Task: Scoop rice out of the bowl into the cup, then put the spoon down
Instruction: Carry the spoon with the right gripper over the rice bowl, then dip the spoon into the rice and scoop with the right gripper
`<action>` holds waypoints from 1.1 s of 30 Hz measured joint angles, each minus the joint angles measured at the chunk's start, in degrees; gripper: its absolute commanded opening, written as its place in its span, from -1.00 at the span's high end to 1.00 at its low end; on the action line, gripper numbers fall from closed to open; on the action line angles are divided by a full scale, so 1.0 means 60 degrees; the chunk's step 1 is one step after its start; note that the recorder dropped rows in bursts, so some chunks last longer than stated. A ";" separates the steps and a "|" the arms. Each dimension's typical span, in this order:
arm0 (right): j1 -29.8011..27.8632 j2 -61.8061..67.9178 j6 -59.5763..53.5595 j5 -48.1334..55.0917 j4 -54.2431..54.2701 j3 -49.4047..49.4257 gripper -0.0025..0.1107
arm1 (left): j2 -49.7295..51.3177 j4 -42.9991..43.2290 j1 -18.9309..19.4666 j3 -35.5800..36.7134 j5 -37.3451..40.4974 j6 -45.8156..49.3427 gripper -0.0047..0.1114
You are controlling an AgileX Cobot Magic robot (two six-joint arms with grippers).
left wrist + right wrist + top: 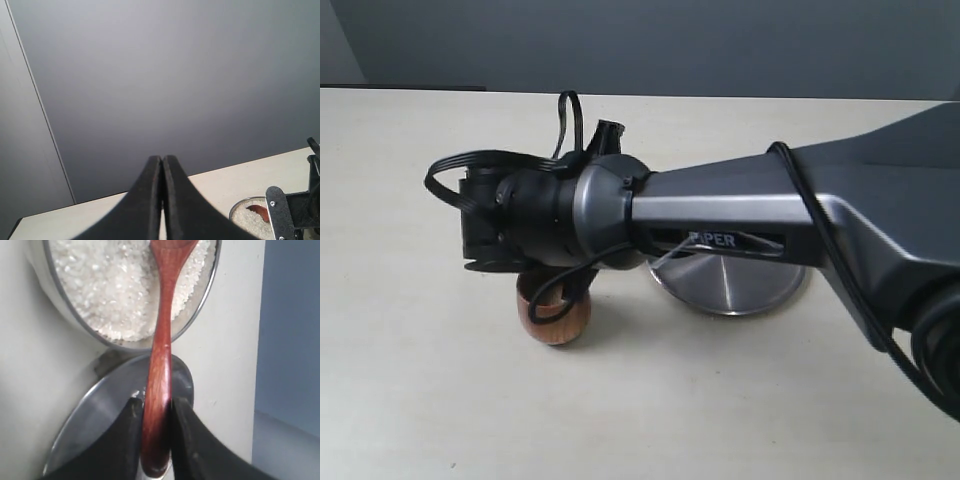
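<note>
My right gripper point(156, 407) is shut on the handle of the reddish-brown spoon point(162, 340). The spoon's head lies in the rice point(110, 285) that fills the glass bowl point(200, 320). The left wrist view also catches the bowl point(237, 206), its rice point(247, 224) and the spoon head point(257, 210). In the exterior view my right arm point(720, 215) reaches across and hides the bowl and the spoon. The brown wooden cup point(558, 318) stands just below the arm's wrist. My left gripper point(162, 162) is shut on nothing, raised over the table, and out of the exterior view.
A flat steel plate point(730, 285) lies on the pale table, right of the cup, partly under my right arm. In the right wrist view the plate point(110, 405) sits beneath the spoon handle, beside the bowl. A grey wall stands behind the table.
</note>
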 measured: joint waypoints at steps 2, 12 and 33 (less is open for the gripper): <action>0.0000 0.0000 0.0303 0.0000 0.0103 0.0000 0.97 | 0.0000 0.0000 0.0000 0.0000 0.0000 0.0000 0.91; -0.0405 -0.0145 0.1859 -0.0270 0.1449 -0.0004 0.97 | 0.0000 0.0000 0.0000 0.0000 0.0000 0.0000 0.91; -0.0817 -0.0518 0.3246 -0.1088 0.2987 -0.0039 0.97 | 0.0000 0.0000 0.0000 0.0000 0.0000 0.0000 0.91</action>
